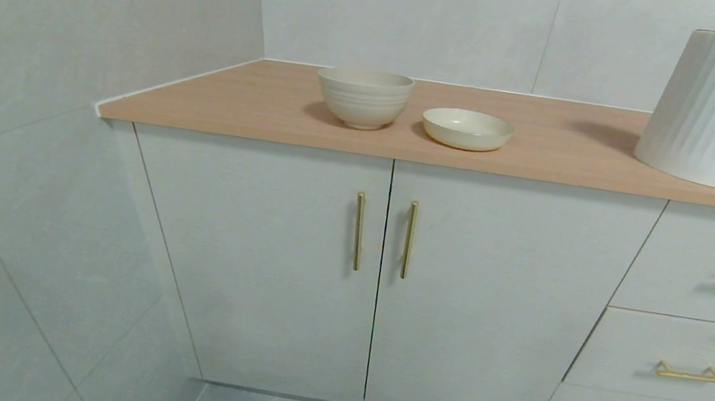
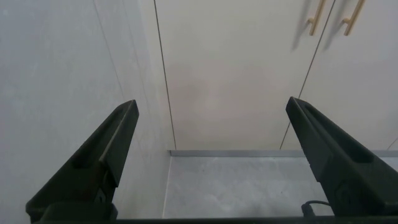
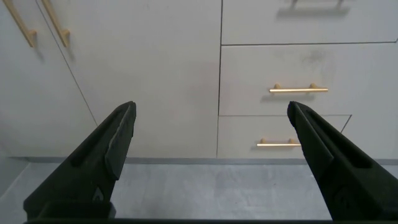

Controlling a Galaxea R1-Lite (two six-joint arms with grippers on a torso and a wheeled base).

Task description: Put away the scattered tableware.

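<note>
Head view: ribbed bowl (image 1: 363,97) and shallow dish (image 1: 467,129) sit just beside each other on the wooden countertop (image 1: 553,145) above shut cabinet doors (image 1: 249,248); left wrist: left gripper (image 2: 212,102) spread wide, empty, low before a door; right wrist: right gripper (image 3: 211,106) spread wide, empty, facing the drawers (image 3: 298,81).

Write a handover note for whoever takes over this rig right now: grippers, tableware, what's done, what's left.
Left gripper: open, empty, low in front of the cabinet doors.
Right gripper: open, empty, facing the drawers.
Bowl and shallow dish sit side by side on the counter, not touching.
Done: nothing; doors and drawers are shut.
Left: probably open storage and put both pieces away.
</note>
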